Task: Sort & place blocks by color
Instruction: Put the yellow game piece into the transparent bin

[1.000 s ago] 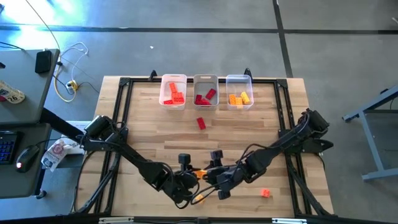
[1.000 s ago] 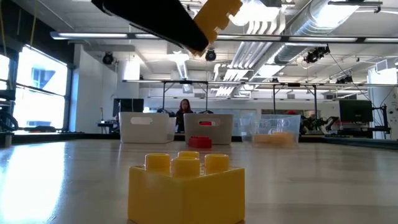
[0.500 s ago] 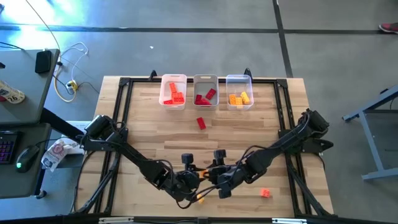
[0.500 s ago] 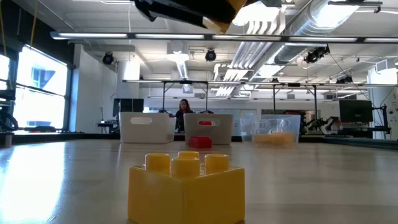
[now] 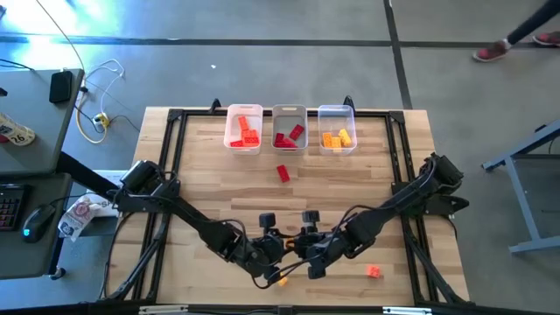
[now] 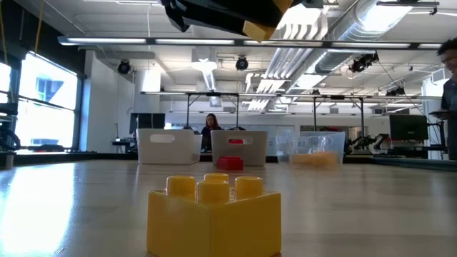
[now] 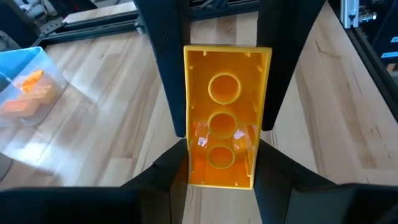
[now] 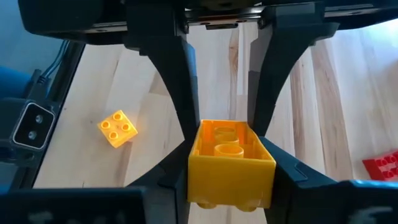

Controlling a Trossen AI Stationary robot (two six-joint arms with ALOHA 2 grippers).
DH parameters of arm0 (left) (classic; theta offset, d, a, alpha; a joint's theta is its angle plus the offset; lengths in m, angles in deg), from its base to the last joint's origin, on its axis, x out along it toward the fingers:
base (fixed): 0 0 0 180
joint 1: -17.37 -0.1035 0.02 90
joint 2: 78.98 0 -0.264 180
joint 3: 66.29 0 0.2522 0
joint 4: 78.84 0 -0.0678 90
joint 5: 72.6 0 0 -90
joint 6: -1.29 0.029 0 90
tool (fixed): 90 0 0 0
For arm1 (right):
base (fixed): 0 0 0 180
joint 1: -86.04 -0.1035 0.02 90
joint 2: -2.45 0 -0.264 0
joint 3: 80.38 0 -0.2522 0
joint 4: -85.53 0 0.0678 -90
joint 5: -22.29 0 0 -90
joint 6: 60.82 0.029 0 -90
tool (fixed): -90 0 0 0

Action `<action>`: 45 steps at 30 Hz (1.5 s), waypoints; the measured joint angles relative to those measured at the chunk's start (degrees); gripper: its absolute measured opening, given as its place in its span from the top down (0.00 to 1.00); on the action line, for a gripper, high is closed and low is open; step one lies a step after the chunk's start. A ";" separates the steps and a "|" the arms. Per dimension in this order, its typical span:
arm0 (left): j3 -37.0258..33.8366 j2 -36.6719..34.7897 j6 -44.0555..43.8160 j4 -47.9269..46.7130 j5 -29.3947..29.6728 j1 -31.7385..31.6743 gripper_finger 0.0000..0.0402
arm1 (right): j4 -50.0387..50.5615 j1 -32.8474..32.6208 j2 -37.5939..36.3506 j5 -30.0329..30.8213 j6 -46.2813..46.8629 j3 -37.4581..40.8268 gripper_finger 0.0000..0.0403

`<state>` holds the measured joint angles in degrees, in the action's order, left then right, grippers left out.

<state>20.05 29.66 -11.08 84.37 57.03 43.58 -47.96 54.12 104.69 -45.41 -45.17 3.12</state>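
My left gripper [image 5: 269, 251] is shut on a long orange-yellow brick [image 7: 227, 115] above the table's near middle. It also shows at the top of the low view [image 6: 235, 14]. My right gripper [image 5: 308, 252], close beside it, is shut on the other end of the same brick [image 8: 230, 162]. A small yellow square block [image 5: 280, 280] rests studs-up on the table below them and fills the low view's foreground [image 6: 214, 218]. An orange block [image 5: 374, 272] lies near the right front. A red block [image 5: 283, 173] lies before the bins. My left gripper pinches the brick's two long sides [image 7: 188, 112] between its two fingers, which lie along its length. The hollow underside faces the wrist camera. The brick is lifted clear of the table. My right gripper pinches the same brick by two opposite sides [image 8: 194, 158] between its two fingers. The hollow underside faces the wrist camera, the studs point away. The brick is clear of the table.
Three small bins stand in a row at the far edge: the left one [image 5: 244, 129] holds orange-red blocks, the middle one [image 5: 290, 129] red blocks, the right one [image 5: 337, 129] orange-yellow blocks. A black frame runs around the table. People show in the room beyond.
My left gripper has risen and shifted a little toward the table's right with its brick. In the low view the brick has gone from hanging tilted in plain sight to almost out of the top edge. My right gripper has closed on the brick, moving only slightly.
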 joint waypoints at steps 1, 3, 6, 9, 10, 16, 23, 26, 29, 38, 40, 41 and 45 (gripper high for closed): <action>0.00 0.00 -0.08 0.02 -0.20 -0.10 0.70 | 0.10 0.00 0.00 -0.02 0.41 0.00 0.71; 0.00 0.00 -0.06 0.00 -0.60 -0.45 0.68 | 0.72 0.00 0.00 0.21 1.34 0.00 0.71; 0.00 0.00 -0.78 -0.15 -1.72 -0.87 0.65 | 1.76 0.04 0.00 0.37 2.85 0.00 0.71; 0.00 0.00 -2.79 -0.20 -2.74 -1.41 0.61 | 2.44 0.02 0.00 0.80 4.66 0.00 0.71; 0.00 0.00 -3.44 -0.19 -3.52 -1.61 0.60 | 2.72 0.02 0.00 1.02 5.16 0.00 0.71; 0.00 0.00 -6.75 -0.17 -7.83 -2.83 0.52 | 4.76 0.02 0.00 1.23 8.47 0.00 0.71; 0.00 0.00 -6.56 -3.11 -8.55 -3.91 0.45 | 10.69 0.06 0.00 3.57 15.08 0.00 0.71; 0.00 -0.44 -7.35 -6.51 -8.53 -4.38 0.45 | 14.63 0.18 0.02 6.28 18.60 0.00 0.71; 0.00 -1.42 -8.93 -9.96 -8.33 -4.82 0.45 | 18.17 0.88 0.02 8.24 22.00 0.00 0.71; 0.00 -5.62 -9.12 -21.79 -0.35 -4.52 0.45 | 22.79 6.46 0.02 12.05 24.85 0.00 0.71; 0.00 -6.93 -9.13 -25.53 0.70 -4.36 0.45 | 23.31 8.46 0.02 12.23 24.66 0.00 0.71; 0.00 -7.58 -9.38 -27.04 1.06 -4.36 0.45 | 23.62 9.47 0.02 12.28 24.54 0.00 0.71; 0.00 -9.75 -11.88 -34.57 3.18 -4.36 0.45 | 25.20 13.53 0.02 14.48 24.42 0.00 0.71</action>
<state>20.05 19.92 -22.96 49.80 60.21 39.22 -22.76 67.65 104.71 -30.93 -20.75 3.12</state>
